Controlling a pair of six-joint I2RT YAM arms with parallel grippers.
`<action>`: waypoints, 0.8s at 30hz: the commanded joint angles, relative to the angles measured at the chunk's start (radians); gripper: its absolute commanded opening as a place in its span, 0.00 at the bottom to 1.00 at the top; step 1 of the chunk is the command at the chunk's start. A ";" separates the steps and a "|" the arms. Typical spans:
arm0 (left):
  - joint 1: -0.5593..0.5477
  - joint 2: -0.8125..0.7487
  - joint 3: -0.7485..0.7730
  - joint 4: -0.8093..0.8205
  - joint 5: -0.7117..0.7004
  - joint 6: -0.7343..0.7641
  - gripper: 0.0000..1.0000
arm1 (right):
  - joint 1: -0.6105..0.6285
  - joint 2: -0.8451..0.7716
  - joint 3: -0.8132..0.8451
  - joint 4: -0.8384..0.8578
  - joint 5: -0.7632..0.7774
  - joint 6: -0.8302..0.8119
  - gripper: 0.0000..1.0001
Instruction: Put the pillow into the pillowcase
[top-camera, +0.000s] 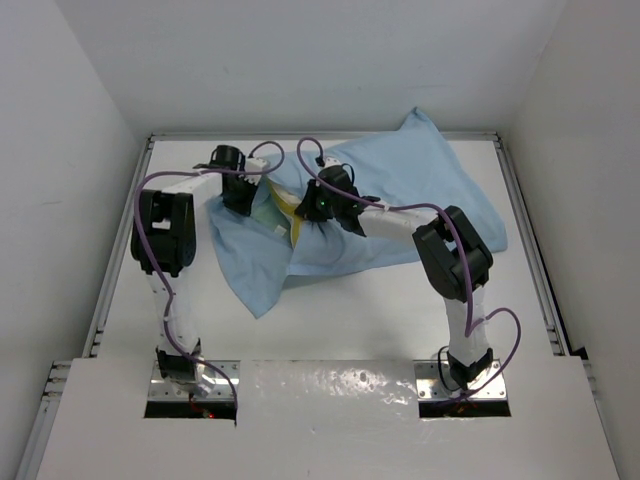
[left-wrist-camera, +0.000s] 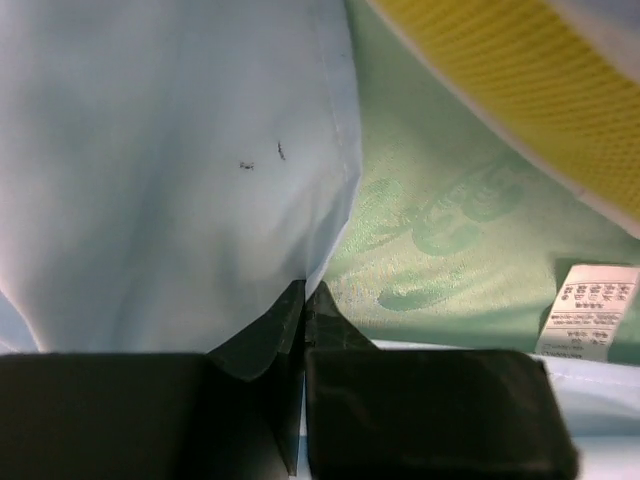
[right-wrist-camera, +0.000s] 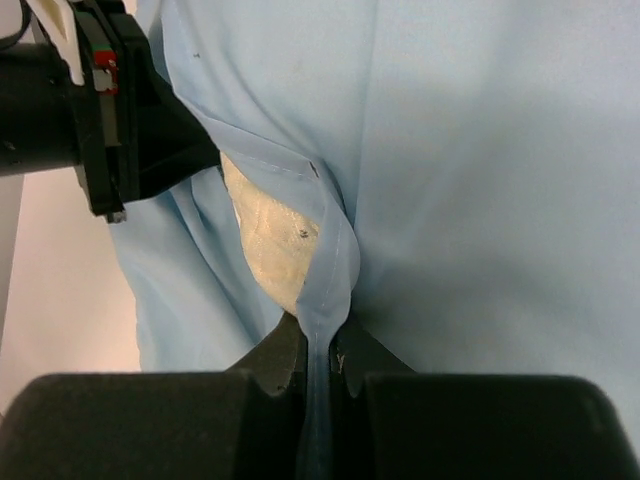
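Note:
The light blue pillowcase (top-camera: 400, 205) lies across the far half of the table with the pillow mostly inside it. Part of the pillow, with its yellow trim (top-camera: 290, 215), shows at the case's open left end. My left gripper (top-camera: 240, 200) is shut on the case's hem (left-wrist-camera: 335, 190); the pillow's teal-green patterned face (left-wrist-camera: 440, 220), its yellow edge (left-wrist-camera: 520, 90) and a white tag (left-wrist-camera: 590, 310) show beside it. My right gripper (top-camera: 310, 215) is shut on the opposite hem (right-wrist-camera: 330, 270), with cream pillow (right-wrist-camera: 275, 240) in the opening and the left gripper (right-wrist-camera: 100, 110) across from it.
A loose flap of the case (top-camera: 255, 280) hangs toward the near left. A raised rail (top-camera: 125, 240) runs along the table's left edge and another (top-camera: 530, 240) along the right. White walls enclose the back and sides.

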 joint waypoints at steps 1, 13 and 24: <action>0.049 -0.041 0.051 -0.052 0.036 -0.022 0.00 | 0.016 -0.028 -0.003 -0.004 -0.014 -0.046 0.00; 0.205 -0.190 0.461 -0.232 0.644 -0.166 0.00 | 0.082 -0.139 -0.113 -0.182 -0.146 -0.529 0.00; 0.126 -0.166 0.482 -0.259 0.865 -0.112 0.00 | 0.134 0.028 0.245 -0.263 -0.276 -0.635 0.00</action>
